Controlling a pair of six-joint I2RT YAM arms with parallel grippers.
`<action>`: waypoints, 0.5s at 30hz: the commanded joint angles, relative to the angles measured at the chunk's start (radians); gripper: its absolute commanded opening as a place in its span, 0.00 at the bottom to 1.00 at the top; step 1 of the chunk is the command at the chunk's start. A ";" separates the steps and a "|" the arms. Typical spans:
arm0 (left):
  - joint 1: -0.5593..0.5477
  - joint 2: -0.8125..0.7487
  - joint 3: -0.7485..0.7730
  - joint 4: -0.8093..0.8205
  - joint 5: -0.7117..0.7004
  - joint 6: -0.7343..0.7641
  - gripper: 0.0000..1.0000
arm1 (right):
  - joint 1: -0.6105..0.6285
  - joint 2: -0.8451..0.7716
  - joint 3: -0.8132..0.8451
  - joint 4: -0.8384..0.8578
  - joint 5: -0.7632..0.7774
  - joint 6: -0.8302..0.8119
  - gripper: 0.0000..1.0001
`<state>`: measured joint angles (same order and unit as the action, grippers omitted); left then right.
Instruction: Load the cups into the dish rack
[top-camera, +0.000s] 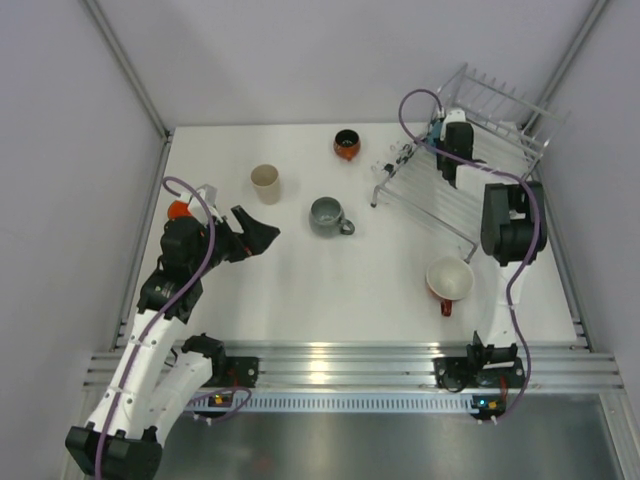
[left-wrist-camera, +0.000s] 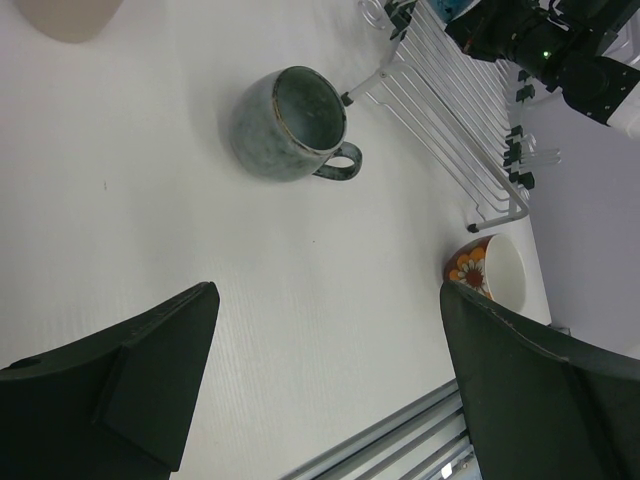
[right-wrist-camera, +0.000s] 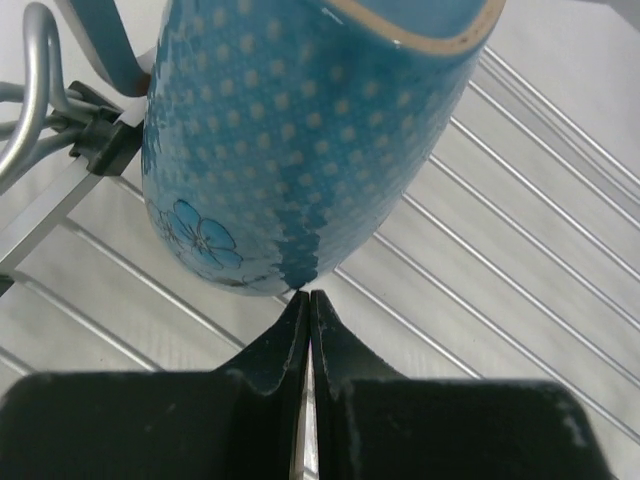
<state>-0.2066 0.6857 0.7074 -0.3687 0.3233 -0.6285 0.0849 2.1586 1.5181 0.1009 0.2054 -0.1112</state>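
Observation:
My right gripper is shut, its tips against the side of a light blue dotted cup that lies on the dish rack. From above, that gripper and the blue cup sit at the far-left part of the dish rack. On the table stand a beige tumbler, a grey mug, a dark-and-orange cup and a red mug with a white inside. An orange cup is half hidden behind my left arm. My left gripper hangs open and empty, well short of the grey mug.
Metal rails run along the table's near edge. Grey walls close in the left, back and right sides. The red mug stands just off the rack's near corner.

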 joint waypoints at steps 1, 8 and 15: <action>-0.004 0.005 0.050 0.019 -0.001 0.010 0.98 | 0.001 0.012 0.054 -0.012 0.005 -0.007 0.00; -0.004 0.012 0.056 0.017 0.000 0.010 0.98 | 0.009 -0.023 0.039 -0.007 -0.006 0.001 0.00; -0.004 0.009 0.049 0.019 0.000 0.004 0.98 | 0.009 -0.199 -0.062 0.074 0.002 0.077 0.00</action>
<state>-0.2066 0.6968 0.7208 -0.3687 0.3233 -0.6289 0.0891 2.1059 1.4631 0.1085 0.2073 -0.0792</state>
